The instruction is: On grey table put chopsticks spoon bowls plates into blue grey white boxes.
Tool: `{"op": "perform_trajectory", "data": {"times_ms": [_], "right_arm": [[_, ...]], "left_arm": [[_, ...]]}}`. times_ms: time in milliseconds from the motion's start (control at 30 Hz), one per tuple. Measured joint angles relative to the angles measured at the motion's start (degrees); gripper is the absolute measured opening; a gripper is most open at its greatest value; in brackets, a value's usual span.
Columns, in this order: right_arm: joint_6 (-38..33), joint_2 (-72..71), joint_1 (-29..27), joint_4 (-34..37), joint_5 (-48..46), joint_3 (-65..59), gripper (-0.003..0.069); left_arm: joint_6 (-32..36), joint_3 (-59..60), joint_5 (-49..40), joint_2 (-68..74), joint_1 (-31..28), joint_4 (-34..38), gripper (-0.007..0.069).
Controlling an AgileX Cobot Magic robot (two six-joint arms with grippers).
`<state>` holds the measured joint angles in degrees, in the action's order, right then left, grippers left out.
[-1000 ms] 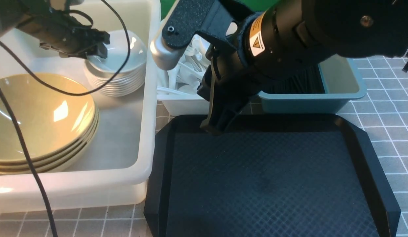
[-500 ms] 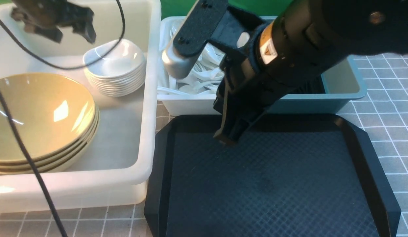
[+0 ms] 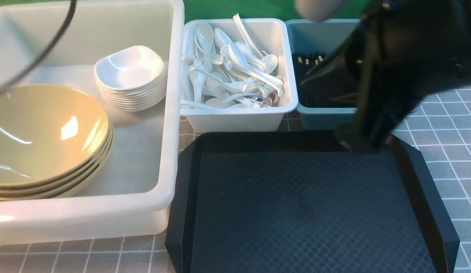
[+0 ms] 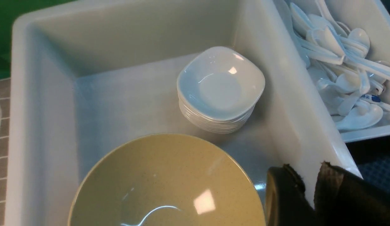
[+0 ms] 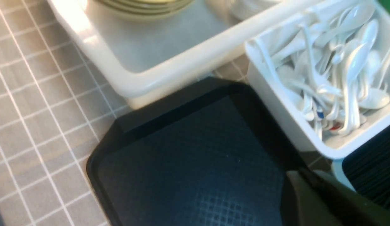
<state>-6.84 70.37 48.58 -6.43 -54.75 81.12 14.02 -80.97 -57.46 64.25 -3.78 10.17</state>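
The big translucent white tub holds a stack of olive-yellow bowls and a stack of white plates. The small white bin is full of white spoons. The blue-grey bin holds black chopsticks. My left gripper is out of the front view. It hangs above the tub's wall, slightly open and empty, near the bowls and plates. My right gripper is blurred, shut and empty, over the tray's far right corner in front of the blue-grey bin.
A black textured tray lies in front of the two small bins with nothing on it. The grey gridded table shows around it. A black cable crosses the tub's far left corner.
My right arm has swung right, from in front of the white spoon bin to in front of the blue-grey bin. My left arm has risen from over the plate stack out of the front view.
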Motion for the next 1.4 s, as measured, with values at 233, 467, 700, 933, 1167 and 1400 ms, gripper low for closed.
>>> {"op": "perform_trajectory", "data": {"times_ms": [233, 467, 700, 933, 1167, 1400], "right_arm": [[1.3, -8.0, 0.0, 0.0, 6.7, -8.9, 0.0059], [1.4, -19.9, 0.0, 0.0, 19.1, -22.0, 0.0068], [1.4, -31.5, 0.0, 0.0, 32.9, -34.5, 0.0076], [1.4, -38.2, 0.0, 0.0, 39.8, -40.4, 0.0078], [1.4, -38.7, 0.0, 0.0, 40.8, -40.4, 0.0078], [1.4, -38.7, 0.0, 0.0, 40.8, -40.4, 0.0078]], "left_arm": [[0.3, 25.1, 14.9, -22.2, 0.0, 0.0, -0.0006], [0.3, 39.5, 15.9, -36.7, 0.0, 0.1, -0.0011], [0.8, 45.7, 15.5, -44.6, 0.0, 0.1, -0.0011], [0.9, 48.9, 12.9, -46.3, 0.0, 0.1, -0.0011], [1.1, 51.5, 12.4, -46.3, 0.0, 0.1, -0.0011], [1.5, 52.6, 11.5, -46.3, 0.0, 0.1, -0.0011]]}}
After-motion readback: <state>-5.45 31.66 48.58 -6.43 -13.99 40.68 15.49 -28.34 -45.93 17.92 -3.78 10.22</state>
